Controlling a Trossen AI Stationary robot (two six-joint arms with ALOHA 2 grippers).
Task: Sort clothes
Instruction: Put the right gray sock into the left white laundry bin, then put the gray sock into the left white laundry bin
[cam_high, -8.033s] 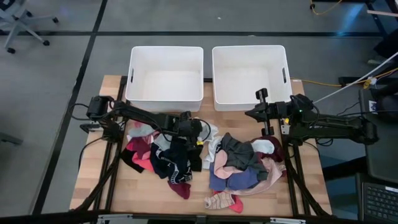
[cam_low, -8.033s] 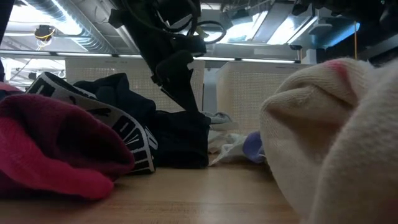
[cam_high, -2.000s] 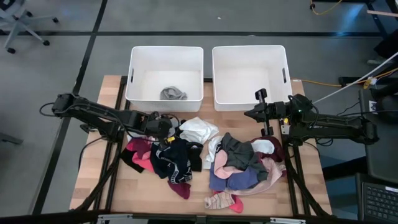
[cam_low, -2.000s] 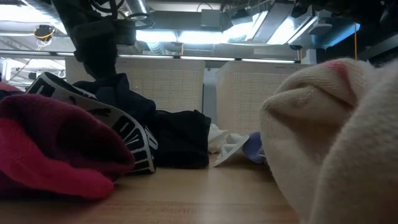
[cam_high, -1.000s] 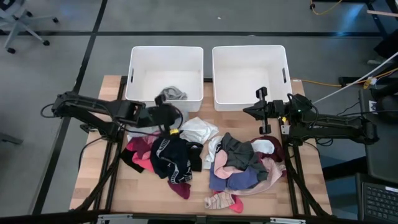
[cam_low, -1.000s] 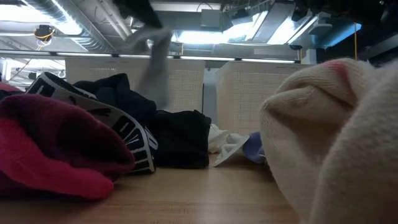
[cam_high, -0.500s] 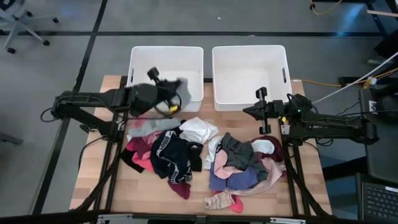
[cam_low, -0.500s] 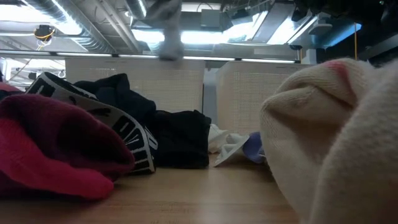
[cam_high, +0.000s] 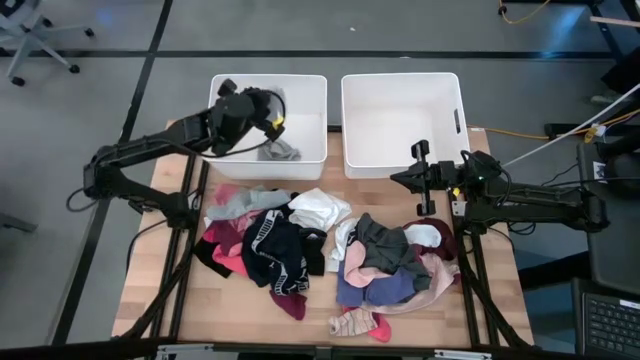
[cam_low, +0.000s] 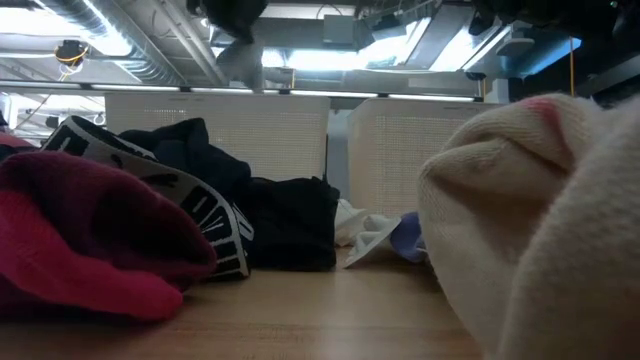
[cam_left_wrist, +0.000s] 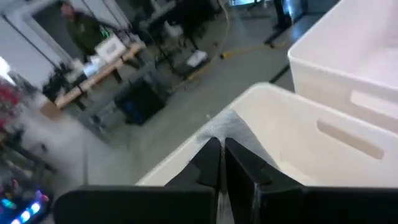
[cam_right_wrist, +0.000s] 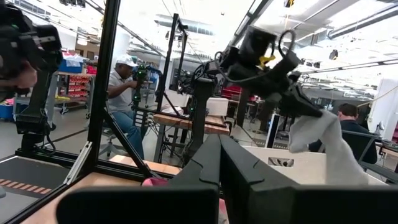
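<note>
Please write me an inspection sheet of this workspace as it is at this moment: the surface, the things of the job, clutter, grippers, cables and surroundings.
Surface: wooden table, bare along its near edge.
Job's things: pile of clothes mid-table; a grey garment in the left bin; the right bin holds nothing.
Clutter: nothing seen.
Grippers: left gripper above the left bin, fingers shut on a grey sock; right gripper waits beside the right bin, fingers shut, holding nothing.
Cables: yellow cable on the floor right of the bins.
Surroundings: office chair far left; people at benches beyond.
</note>
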